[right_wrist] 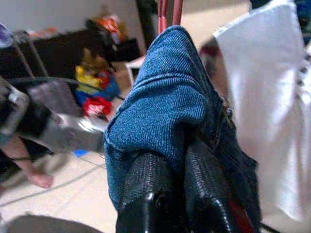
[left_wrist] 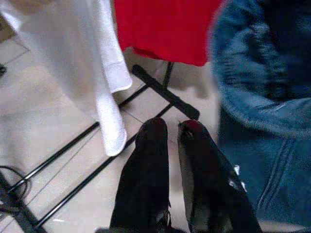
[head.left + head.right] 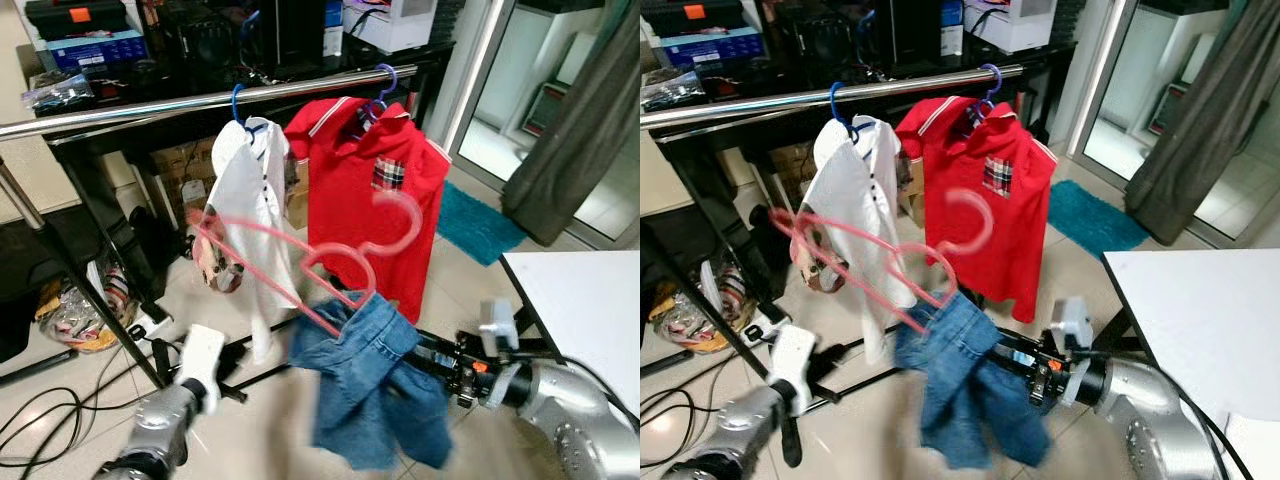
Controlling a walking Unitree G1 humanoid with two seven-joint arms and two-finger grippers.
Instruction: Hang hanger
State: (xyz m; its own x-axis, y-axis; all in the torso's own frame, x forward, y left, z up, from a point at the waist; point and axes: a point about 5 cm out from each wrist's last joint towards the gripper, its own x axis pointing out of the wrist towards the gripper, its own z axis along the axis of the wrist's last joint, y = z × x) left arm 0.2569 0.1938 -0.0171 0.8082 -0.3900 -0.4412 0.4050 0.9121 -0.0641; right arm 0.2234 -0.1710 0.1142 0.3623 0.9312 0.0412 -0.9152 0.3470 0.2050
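Head stereo pair angled down at the clothes rail (image 3: pixel 200 105); wrist cameras close along each tool's fingers.

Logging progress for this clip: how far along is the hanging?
Done: white shirt and red polo hang on the rail. In hand: right gripper grips the denim garment on the pink hanger, below the rail. Left: hooking it on. Left gripper is moving, empty.

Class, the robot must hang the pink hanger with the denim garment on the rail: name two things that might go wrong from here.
1. The right gripper pinches only a fold of the denim garment, so the tilted pink hanger might slip out.
2. The white shirt and red shirt crowd the rail; the hook may snag them.
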